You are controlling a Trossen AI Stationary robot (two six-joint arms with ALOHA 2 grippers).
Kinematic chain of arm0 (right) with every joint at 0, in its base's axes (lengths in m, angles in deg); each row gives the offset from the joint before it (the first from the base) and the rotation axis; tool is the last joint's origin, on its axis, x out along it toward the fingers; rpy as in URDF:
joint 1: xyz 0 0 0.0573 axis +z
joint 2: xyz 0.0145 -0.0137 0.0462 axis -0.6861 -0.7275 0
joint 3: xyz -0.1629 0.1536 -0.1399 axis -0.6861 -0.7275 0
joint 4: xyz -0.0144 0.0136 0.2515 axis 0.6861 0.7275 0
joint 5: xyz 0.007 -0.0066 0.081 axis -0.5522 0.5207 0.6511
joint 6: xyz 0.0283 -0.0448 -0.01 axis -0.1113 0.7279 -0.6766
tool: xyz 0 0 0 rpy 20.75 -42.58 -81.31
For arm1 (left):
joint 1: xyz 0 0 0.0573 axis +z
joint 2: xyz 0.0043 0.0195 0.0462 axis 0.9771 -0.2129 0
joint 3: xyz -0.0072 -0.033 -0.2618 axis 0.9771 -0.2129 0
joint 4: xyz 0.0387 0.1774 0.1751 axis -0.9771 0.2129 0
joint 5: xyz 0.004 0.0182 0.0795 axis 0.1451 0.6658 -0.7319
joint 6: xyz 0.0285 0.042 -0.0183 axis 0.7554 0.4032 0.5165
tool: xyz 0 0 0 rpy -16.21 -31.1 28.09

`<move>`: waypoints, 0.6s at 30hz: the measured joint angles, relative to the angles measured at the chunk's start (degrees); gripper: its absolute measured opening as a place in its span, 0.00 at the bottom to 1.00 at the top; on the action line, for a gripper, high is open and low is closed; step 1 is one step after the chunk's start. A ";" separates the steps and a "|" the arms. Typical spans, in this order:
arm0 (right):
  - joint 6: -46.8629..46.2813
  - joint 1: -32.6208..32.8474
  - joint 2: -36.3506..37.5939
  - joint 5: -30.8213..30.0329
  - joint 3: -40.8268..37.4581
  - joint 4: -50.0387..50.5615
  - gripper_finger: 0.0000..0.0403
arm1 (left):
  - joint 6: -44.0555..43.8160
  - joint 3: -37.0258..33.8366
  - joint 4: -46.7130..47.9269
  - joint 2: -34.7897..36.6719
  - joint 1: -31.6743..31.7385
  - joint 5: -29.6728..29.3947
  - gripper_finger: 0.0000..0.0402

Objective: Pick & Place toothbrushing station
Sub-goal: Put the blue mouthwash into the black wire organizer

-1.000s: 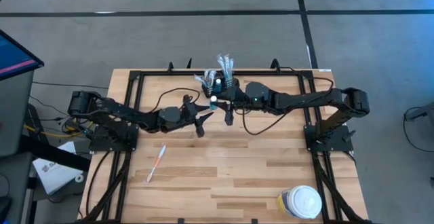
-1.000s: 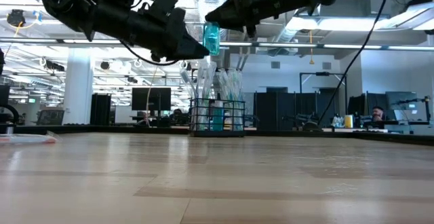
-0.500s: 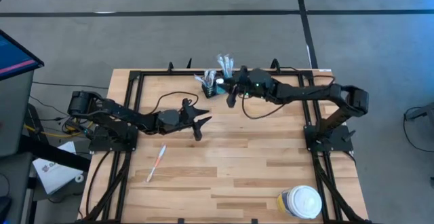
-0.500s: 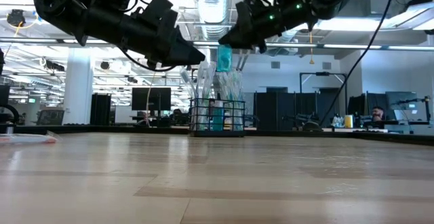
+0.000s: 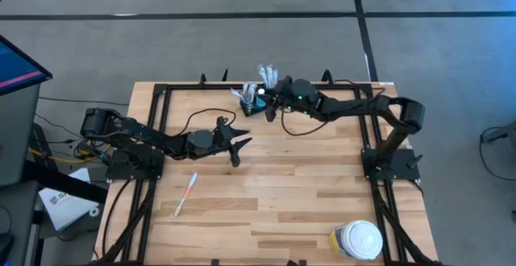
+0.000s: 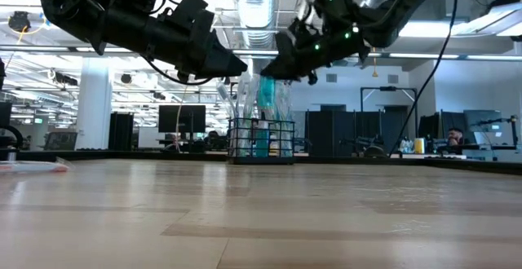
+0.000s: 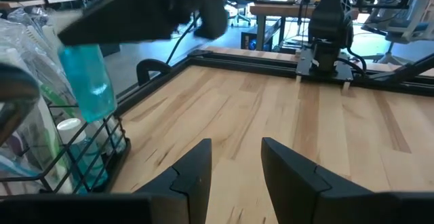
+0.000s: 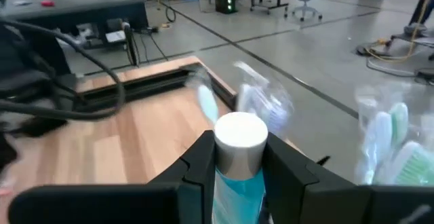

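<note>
I can read no writing anywhere around me — no words, brands, numbers or signs. The jar [image 5: 355, 239] at the table's [image 5: 274, 193] near corner wears a yellow label, yet its print is too small to make out — nothing legible.

Two dark jointed arms, trailing black cables, small green lights.
</note>
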 joint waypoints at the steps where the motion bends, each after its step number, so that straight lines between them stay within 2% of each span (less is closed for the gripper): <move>1: -0.53 -0.51 -0.47 0.06 -0.03 -0.18 0.20 | 0.00 0.00 0.02 0.00 0.00 0.00 0.30; 18: -1.32 -4.04 -1.50 -0.34 0.02 -2.70 0.20 | 0.87 0.02 -0.33 0.00 0.20 -0.04 0.30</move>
